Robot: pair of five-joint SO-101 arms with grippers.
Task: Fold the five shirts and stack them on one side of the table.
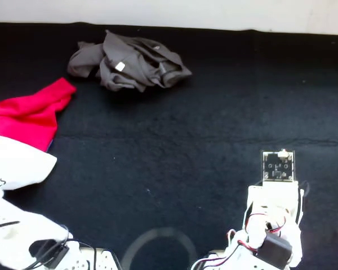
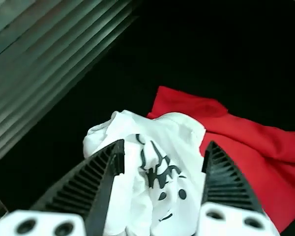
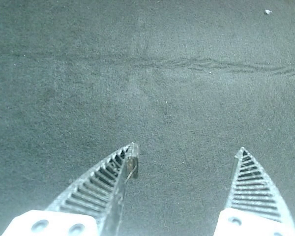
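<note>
- The left gripper (image 2: 164,144) is released, its ribbed black fingers (image 2: 105,169) spread wide. The white shirt (image 2: 152,172), bunched and marked with black print, lies in the gap between them and just ahead of the tips. Whether either finger touches the cloth cannot be told
- Past the white shirt, off to one side of the left gripper, lies the red shirt (image 2: 246,142). The white one overlaps its near edge
- The right gripper (image 3: 188,147) is also released, jaws well apart, with nothing between them. The black table (image 3: 147,98) lies ahead of it, crossed by a long crease (image 3: 211,64) with a small pale speck (image 3: 268,11) further off
- The high view adds a crumpled grey shirt (image 1: 129,62), well apart from both grippers at the far side of the table (image 1: 214,112). A small pale tag shows on it
- From above, the red shirt (image 1: 31,115) and white shirt (image 1: 14,163) run off the picture's edge, so their full outlines are cut off
- The left wrist view shows a slatted grey surface (image 2: 39,49) beyond the table edge
- The right arm (image 1: 273,225), with red and white wires, and the left arm (image 1: 17,236) are cut off by the near edge. Where the left arm's white body ends and the white shirt begins is hard to make out
</note>
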